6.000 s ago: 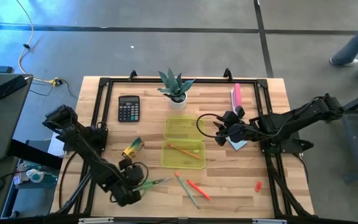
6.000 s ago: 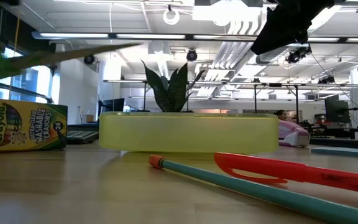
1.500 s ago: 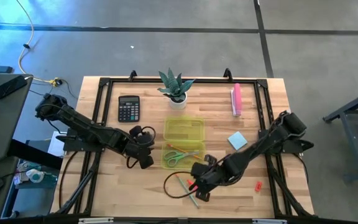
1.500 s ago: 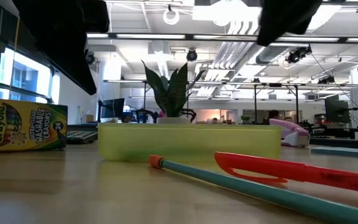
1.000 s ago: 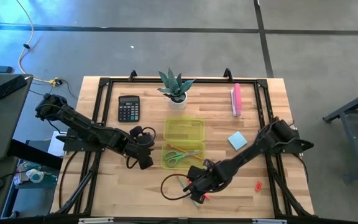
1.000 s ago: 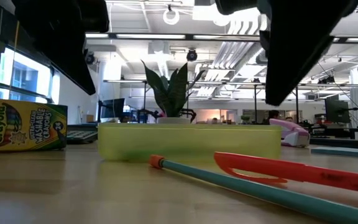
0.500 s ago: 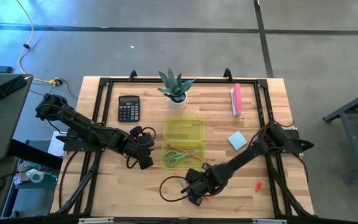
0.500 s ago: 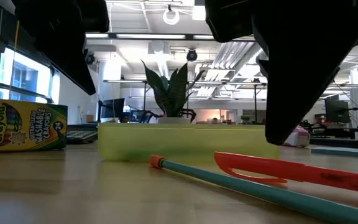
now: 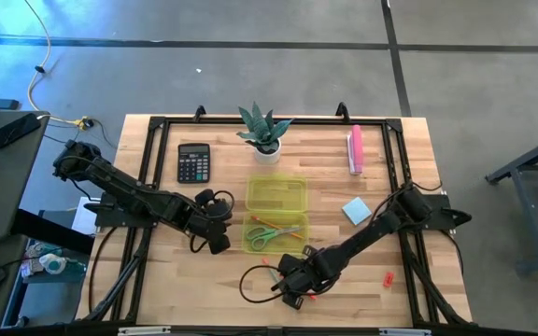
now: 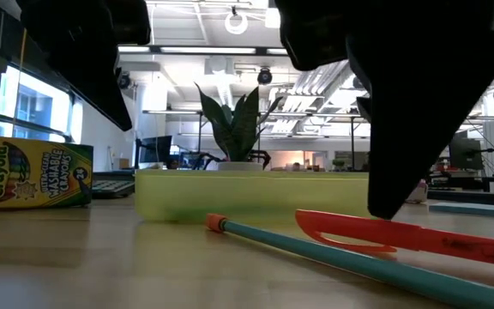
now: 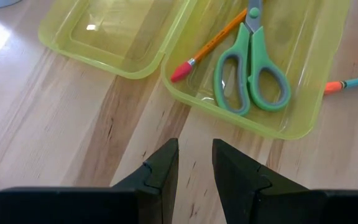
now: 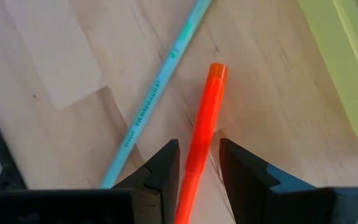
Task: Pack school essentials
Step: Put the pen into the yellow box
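An orange pen [image 12: 207,106] and a green pen [image 12: 160,93] lie flat on the table near its near edge, also seen low as orange pen [image 10: 401,233] and green pen [image 10: 333,253]. My right gripper [image 12: 199,152] is open, pointing down, with one finger on each side of the orange pen just above the table. The yellow case tray [image 11: 247,124] holds the green-handled scissors [image 11: 250,74] and the pencil [image 11: 210,46]. My left gripper [image 11: 194,165] hovers open at the tray's left side [image 9: 218,241]. The crayon box [image 10: 33,176] stands on the table.
The open case lid [image 9: 276,193] lies behind the tray. A blue notepad [image 9: 356,211] and a red piece [image 9: 388,278] lie to the right. A calculator [image 9: 193,162], a potted plant [image 9: 264,131] and a pink bar [image 9: 355,149] sit along the far side.
My right gripper has moved toward the table's near-left and come down over the orange pen until its fingers straddle it. The pens have not moved.
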Robot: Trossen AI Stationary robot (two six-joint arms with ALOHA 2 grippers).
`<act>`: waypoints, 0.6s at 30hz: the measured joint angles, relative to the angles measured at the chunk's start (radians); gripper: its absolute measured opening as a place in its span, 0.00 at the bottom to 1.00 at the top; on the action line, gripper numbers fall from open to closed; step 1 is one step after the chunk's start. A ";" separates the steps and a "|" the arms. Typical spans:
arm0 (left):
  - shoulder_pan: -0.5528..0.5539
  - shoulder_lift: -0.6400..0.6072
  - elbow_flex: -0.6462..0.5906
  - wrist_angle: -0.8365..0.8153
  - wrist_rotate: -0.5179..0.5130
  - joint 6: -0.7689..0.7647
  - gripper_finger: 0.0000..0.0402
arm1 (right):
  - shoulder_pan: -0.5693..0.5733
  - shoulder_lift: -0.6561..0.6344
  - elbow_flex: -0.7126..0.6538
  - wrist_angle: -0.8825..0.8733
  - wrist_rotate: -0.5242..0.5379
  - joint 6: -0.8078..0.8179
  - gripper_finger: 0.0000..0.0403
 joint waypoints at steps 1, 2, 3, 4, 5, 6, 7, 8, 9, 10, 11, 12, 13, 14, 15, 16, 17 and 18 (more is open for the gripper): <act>0.000 0.000 0.000 0.000 0.000 0.000 0.22 | 0.000 0.001 0.000 -0.002 0.000 0.000 0.26; 0.000 0.000 0.000 0.000 0.000 0.000 0.22 | 0.000 0.003 0.000 -0.001 0.000 0.000 0.26; 0.000 0.000 0.000 0.000 0.000 0.000 0.22 | 0.000 0.004 0.000 0.006 0.000 0.000 0.26; 0.000 0.000 0.000 0.000 0.000 0.000 0.22 | 0.000 0.005 0.000 0.009 0.003 0.000 0.26; 0.000 0.000 0.000 0.000 0.000 0.000 0.22 | 0.000 0.007 0.000 0.007 0.004 0.000 0.26; 0.000 0.000 0.000 0.000 0.000 0.000 0.22 | 0.000 0.008 0.000 0.005 0.004 0.000 0.26; 0.000 0.000 0.000 0.000 0.000 0.000 0.22 | 0.000 0.012 0.000 0.007 0.005 0.000 0.26; 0.000 0.000 0.000 0.000 0.000 0.000 0.22 | 0.000 0.016 0.000 0.008 0.005 0.000 0.26; 0.000 0.000 0.000 0.000 0.000 0.000 0.22 | 0.000 0.022 0.000 0.005 0.003 0.000 0.26; 0.000 0.000 0.000 0.000 0.000 0.000 0.22 | 0.000 0.031 0.000 0.009 -0.002 0.000 0.26; 0.000 0.000 0.000 0.000 0.000 0.000 0.22 | 0.000 0.038 0.000 0.014 -0.005 0.000 0.26; 0.000 0.000 0.000 0.000 0.000 0.000 0.22 | 0.000 0.040 0.001 0.015 -0.007 0.000 0.26; 0.000 0.000 0.000 0.000 0.000 0.000 0.22 | 0.000 0.045 0.002 0.016 -0.005 0.000 0.26; 0.000 0.000 0.000 0.000 0.000 0.000 0.22 | 0.000 0.047 0.003 0.015 -0.005 0.000 0.26; 0.000 0.000 0.000 0.000 0.000 0.000 0.22 | 0.000 0.048 0.003 0.014 -0.005 0.000 0.26; 0.000 0.000 0.000 0.000 0.000 0.000 0.22 | 0.000 0.048 0.003 0.013 -0.005 0.000 0.26; 0.000 0.000 0.000 0.000 0.000 0.000 0.22 | 0.000 0.048 0.003 0.013 -0.005 0.000 0.26; 0.000 0.000 0.000 0.000 0.000 0.000 0.22 | 0.000 0.048 0.003 0.012 -0.006 0.000 0.25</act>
